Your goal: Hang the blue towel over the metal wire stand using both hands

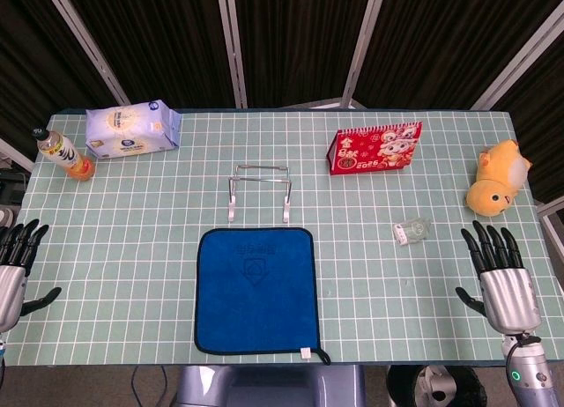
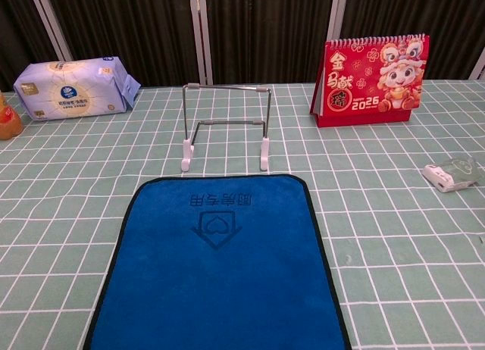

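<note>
The blue towel (image 1: pixel 256 290) lies flat between both hands, just before the wire stand (image 1: pixel 260 193); left hand (image 1: pixel 16 266) and right hand (image 1: pixel 500 275) rest about equally far away, fingers spread, holding nothing.

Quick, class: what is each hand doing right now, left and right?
Left hand: open, holding nothing, at the table's left edge, clear of the blue towel.
Right hand: open, fingers apart, holding nothing, at the right edge.
</note>
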Controlling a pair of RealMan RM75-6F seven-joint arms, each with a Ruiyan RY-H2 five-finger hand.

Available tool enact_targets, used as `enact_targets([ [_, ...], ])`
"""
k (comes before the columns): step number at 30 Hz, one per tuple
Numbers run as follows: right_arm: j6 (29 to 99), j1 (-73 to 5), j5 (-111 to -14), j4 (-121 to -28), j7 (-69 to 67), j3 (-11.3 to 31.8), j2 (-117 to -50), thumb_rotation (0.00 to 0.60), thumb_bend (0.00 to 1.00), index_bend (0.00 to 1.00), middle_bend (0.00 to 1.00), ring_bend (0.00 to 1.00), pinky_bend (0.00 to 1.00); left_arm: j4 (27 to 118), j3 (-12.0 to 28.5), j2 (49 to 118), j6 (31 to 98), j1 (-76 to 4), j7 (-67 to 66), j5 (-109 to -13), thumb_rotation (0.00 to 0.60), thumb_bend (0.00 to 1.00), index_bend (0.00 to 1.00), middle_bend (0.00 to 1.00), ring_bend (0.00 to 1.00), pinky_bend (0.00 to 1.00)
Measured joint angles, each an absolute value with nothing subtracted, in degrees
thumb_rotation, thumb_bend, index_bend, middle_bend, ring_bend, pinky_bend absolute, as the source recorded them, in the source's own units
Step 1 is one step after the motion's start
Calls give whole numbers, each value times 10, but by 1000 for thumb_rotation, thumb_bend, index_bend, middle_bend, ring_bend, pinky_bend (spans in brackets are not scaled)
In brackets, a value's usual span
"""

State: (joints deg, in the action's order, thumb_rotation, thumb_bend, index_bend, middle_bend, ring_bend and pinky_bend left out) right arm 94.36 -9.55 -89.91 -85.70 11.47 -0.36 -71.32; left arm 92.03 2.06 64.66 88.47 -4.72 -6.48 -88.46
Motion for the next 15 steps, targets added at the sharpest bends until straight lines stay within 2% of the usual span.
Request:
enact_targets([
  [9, 923, -98, -910, -857, 113, -2, -715, 600, 0, 0, 0, 0, 0, 921, 20, 645, 887, -45, -61, -884, 600, 0, 0, 0, 0, 0],
  [15, 854, -142, -936, -862, 127, -3, -724, 600, 0, 0, 0, 0, 0, 917, 25, 647, 878, -49, -63, -874, 600, 0, 0, 0, 0, 0],
])
